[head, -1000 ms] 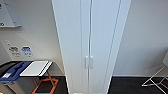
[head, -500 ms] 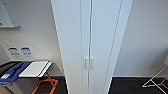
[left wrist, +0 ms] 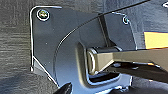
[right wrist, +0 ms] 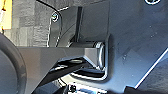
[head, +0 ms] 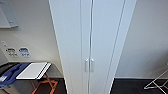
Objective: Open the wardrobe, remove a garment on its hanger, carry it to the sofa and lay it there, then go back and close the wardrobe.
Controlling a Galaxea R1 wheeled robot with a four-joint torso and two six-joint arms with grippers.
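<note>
Straight ahead in the head view: the wardrobe (head: 91,42), tall, narrow, smooth matte white, both doors shut with a thin seam between them. Two small white vertical handles (head: 89,65) sit side by side at the seam. Its top and base are cut off by the frame. Pale plain wall (head: 147,37) behind; dark floor (head: 127,87) below. To the left, a white-topped folding table (head: 33,70) on orange crossed legs. Low right, part of a chair with thin wire legs (head: 157,81), mostly cut off. Wrist views: dark, wood-grained floor. Both claws are open.
</note>
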